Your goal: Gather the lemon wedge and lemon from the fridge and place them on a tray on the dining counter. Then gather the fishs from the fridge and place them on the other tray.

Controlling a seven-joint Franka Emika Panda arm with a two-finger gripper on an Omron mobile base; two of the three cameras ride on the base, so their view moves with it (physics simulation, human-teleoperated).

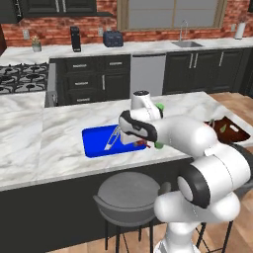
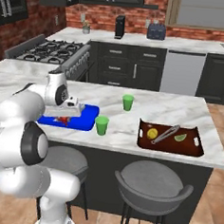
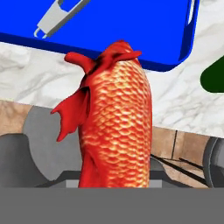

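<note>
Over the dining counter (image 1: 59,143), left base view: the gripper (image 1: 140,144) hangs at the near edge of the other tray (image 1: 96,141). Right base view: red under the hand, apparently the fish (image 2: 63,120). Hand view: jaws clamp the fish (image 3: 116,122) lengthwise; it looks stiff, light and slick, best held mid-body.

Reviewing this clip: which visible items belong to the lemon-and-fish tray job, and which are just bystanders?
Job items:
fish, held in the fingers
blue tray
brown tray
lemon
lemon wedge
dining counter

Bystanders:
two green cups
tongs on the brown tray
stools
stove
toaster
</note>
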